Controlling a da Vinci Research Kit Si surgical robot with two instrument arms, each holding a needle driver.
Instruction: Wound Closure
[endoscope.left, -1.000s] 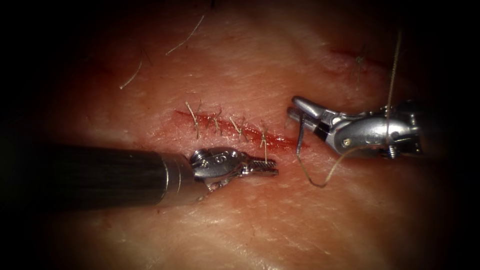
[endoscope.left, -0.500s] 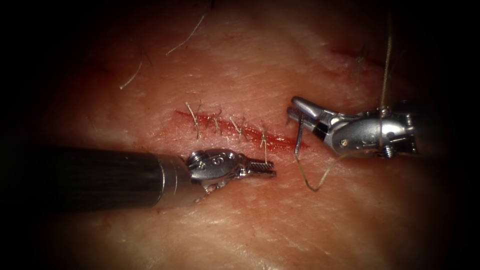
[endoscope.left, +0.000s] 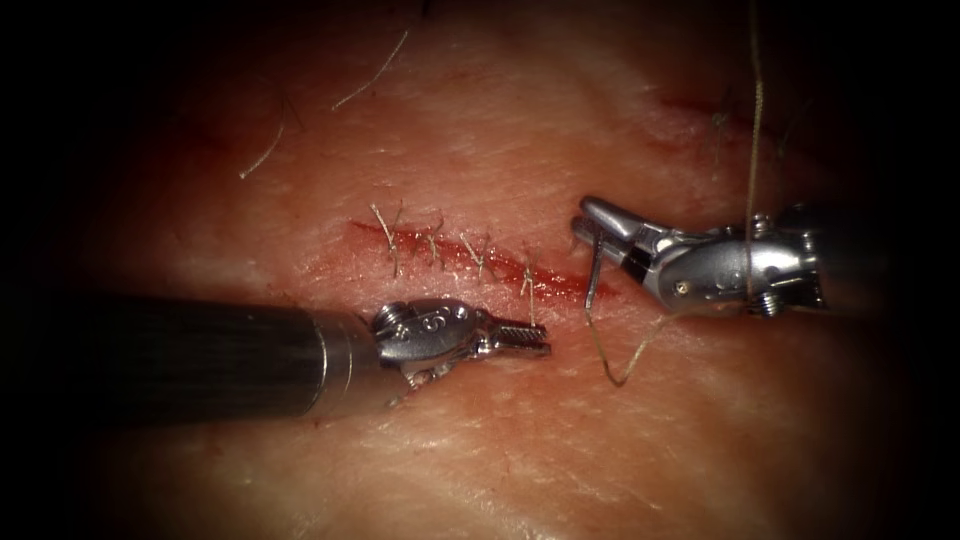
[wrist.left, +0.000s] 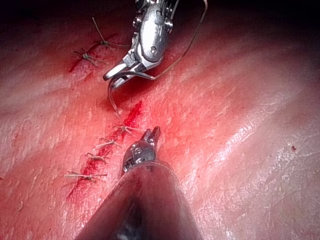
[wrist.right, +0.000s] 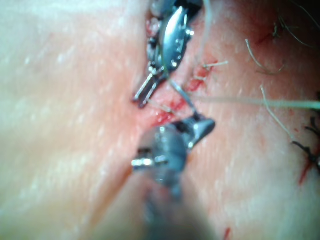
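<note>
Pale pink, glistening pork-belly tissue (endoscope.left: 480, 440), with a short red cut (endoscope.left: 470, 258) running slantwise across the middle. Four tan stitches (endoscope.left: 478, 256) knotted along the cut, short ends sticking up; red fluid (endoscope.left: 555, 285) pooled at the unstitched right end.

Right arm's silver wristed hand (endoscope.left: 590, 225), in from the right, pressed together on the dark curved steel needle (endoscope.left: 594, 275) near its upper end. Needle hanging down from the hand, its lower, thread end near the right end of the cut, above the tissue. Seen also in the left wrist view: right hand (wrist.left: 116, 75) pinching the needle (wrist.left: 112, 97), whose curve drops toward the tissue just beside the red end of the cut (wrist.left: 131, 114).

Tan thread (endoscope.left: 625, 365) trailing from the needle, looping low over the tissue right of the cut, then passing under the right tool's body and rising straight up past it.

Left arm's silver hand (endoscope.left: 530, 338) on a dark shaft, in from the left, lying just below the cut near the last stitch. Slightly open, holding nothing. Well clear of the needle. In the right wrist view, left hand (wrist.right: 142, 96) and the right tool's own hand (wrist.right: 200, 127) close together over the cut.
</note>
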